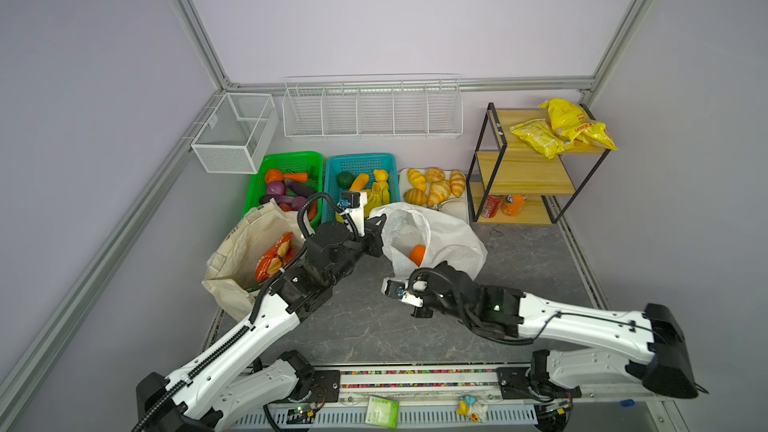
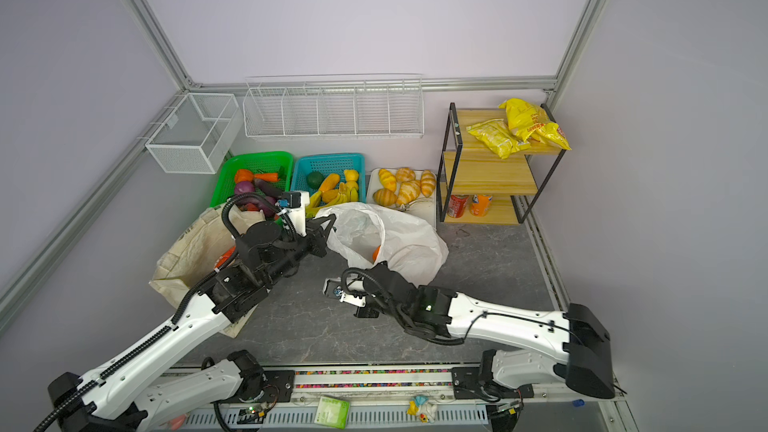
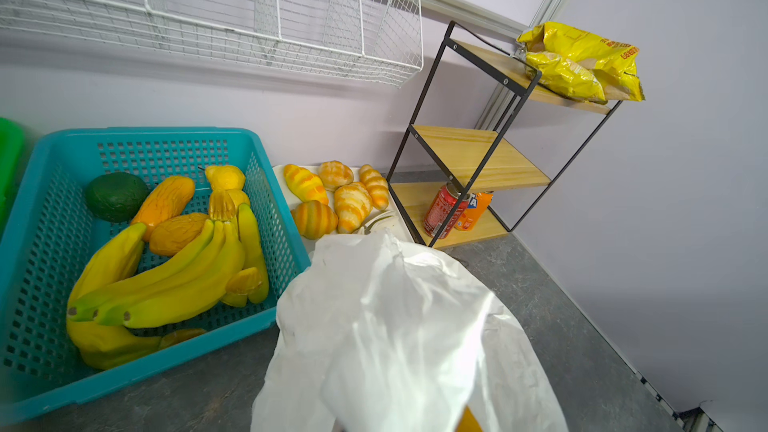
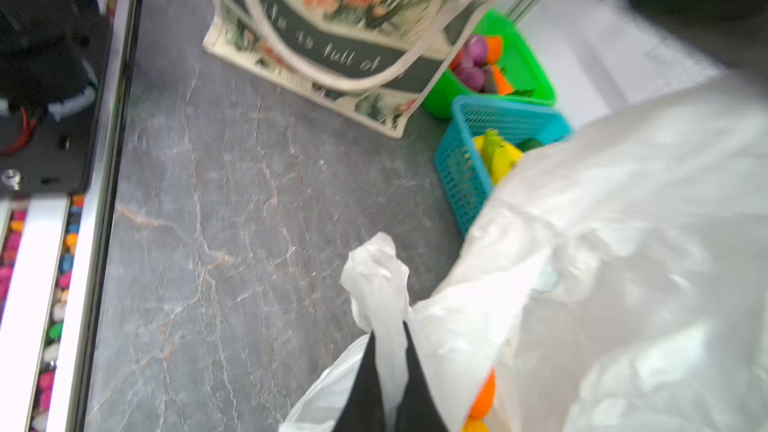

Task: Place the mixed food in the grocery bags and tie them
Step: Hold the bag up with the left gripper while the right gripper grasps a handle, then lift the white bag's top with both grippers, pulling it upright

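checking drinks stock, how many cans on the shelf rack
2: a red drink can and an orange drink can, side by side on the wooden rack's bottom shelf; none seems hidden.

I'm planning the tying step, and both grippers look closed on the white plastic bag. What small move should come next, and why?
Probably bring the right gripper toward the left gripper, crossing the held ends. Both are shut on the white plastic bag, the right on its twisted handle, and an orange toy fruit already lies inside.
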You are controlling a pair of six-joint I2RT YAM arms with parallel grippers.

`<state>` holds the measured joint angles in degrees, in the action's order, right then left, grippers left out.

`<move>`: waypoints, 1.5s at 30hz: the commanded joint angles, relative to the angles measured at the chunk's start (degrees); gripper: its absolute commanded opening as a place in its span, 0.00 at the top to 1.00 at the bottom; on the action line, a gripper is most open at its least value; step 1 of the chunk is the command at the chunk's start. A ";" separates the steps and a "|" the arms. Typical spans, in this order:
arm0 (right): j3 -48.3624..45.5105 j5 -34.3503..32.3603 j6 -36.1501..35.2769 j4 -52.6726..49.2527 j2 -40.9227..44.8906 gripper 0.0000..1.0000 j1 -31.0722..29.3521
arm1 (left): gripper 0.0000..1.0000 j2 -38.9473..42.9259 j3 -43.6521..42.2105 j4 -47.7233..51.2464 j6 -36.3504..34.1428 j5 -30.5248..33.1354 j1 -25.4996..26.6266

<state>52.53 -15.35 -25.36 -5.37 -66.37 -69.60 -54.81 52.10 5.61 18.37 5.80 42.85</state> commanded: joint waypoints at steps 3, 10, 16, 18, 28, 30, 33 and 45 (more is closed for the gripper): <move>-0.28 1.68 7.42 0.70 13.74 0.93 8.33 | 1.00 6.26 3.00 2.41 -0.83 0.07 -0.31; 5.07 2.65 18.88 -4.29 19.08 0.94 25.17 | 1.00 8.70 4.71 6.06 -2.85 2.79 -0.37; 10.33 6.57 24.05 -9.00 13.62 0.94 33.64 | 1.00 5.80 6.66 6.36 -3.37 3.18 -0.31; 10.53 8.67 24.24 -8.68 11.89 0.94 35.74 | 0.98 4.93 6.70 5.72 -4.13 3.00 -0.31; 17.22 24.37 20.79 -10.27 2.92 0.94 44.13 | 0.31 6.75 6.24 4.96 -17.91 -4.10 -0.48; 18.69 26.64 19.89 -10.13 1.46 0.94 45.00 | 0.24 7.41 5.39 3.75 -19.54 -6.05 -1.01; 20.09 29.92 19.90 -8.55 -0.38 0.94 46.46 | 0.19 7.03 5.19 1.36 -18.90 -14.15 -3.82; 23.16 32.40 17.37 -10.96 -2.58 0.94 48.16 | 0.15 1.69 6.60 -5.74 -27.45 -27.61 -12.69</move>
<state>74.26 15.99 -6.20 -15.99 -69.45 -22.02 -53.15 57.10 3.05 -5.67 -16.99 33.52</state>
